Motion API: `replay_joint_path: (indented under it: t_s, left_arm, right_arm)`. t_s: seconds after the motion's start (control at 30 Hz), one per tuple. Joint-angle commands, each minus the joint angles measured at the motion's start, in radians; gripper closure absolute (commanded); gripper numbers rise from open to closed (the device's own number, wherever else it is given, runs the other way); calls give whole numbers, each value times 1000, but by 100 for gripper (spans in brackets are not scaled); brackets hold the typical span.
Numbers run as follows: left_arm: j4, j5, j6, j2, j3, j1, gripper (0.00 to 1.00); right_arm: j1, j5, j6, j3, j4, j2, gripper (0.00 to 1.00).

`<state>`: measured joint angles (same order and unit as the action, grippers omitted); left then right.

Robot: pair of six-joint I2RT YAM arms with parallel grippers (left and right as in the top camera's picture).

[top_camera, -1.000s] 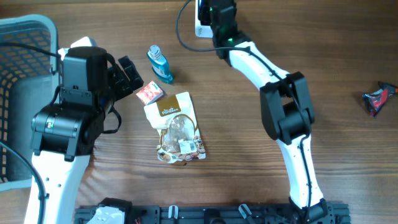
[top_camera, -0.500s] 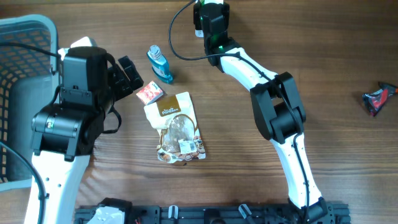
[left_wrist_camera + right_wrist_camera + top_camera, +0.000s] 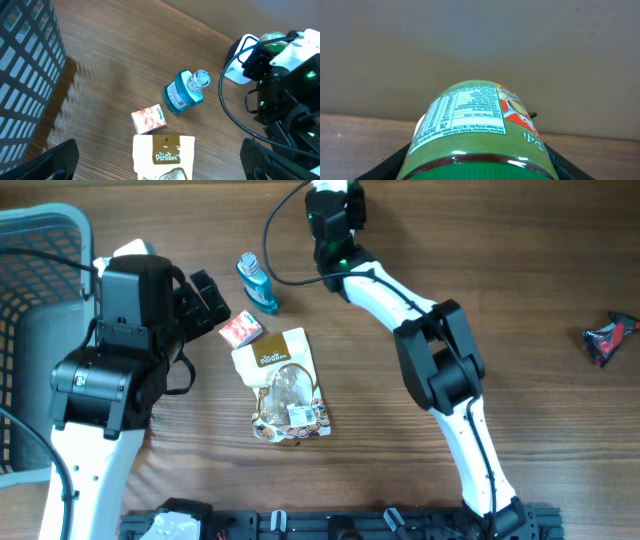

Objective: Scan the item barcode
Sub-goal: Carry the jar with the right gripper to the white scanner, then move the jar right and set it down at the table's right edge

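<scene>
My right gripper (image 3: 477,169) is shut on a green jar (image 3: 475,125) with a green lid, lying sideways between the black fingers (image 3: 395,161); its white nutrition label faces up. Overhead, the right gripper (image 3: 335,202) is at the table's far edge, where the jar is hidden by the wrist. A white device (image 3: 239,71) lies under that wrist. My left gripper (image 3: 160,167) hangs open above a white-and-brown snack pouch (image 3: 285,385), holding nothing.
A blue bottle (image 3: 258,282) stands upright beside a small pink box (image 3: 240,330), both just above the pouch. A grey mesh basket (image 3: 30,330) stands at the left edge. A red-and-black item (image 3: 607,340) lies at the far right.
The right wrist has turned at the table's far edge with the jar still in its grip. The left arm and the items on the table have not moved.
</scene>
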<state>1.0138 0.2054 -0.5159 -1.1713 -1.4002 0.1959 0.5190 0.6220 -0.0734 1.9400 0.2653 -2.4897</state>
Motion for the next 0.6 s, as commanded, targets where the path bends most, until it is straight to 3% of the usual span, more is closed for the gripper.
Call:
replay_joint_path:
  t_s: [0.0, 0.2, 0.4, 0.57]
  left_arm:
    - [-2, 13, 15, 11, -12, -5, 0]
    - [-2, 13, 15, 11, -12, -5, 0]
    - [-2, 13, 15, 11, -12, -5, 0]
    - [-2, 13, 15, 11, -12, -5, 0]
  right_arm:
    - [0, 127, -26, 22, -39, 171, 45]
    - [-24, 270, 93, 22, -286, 306, 45]
    - [-150, 207, 524, 22, -856, 411, 42]
    - [-319, 32, 731, 21, -1126, 412, 46]
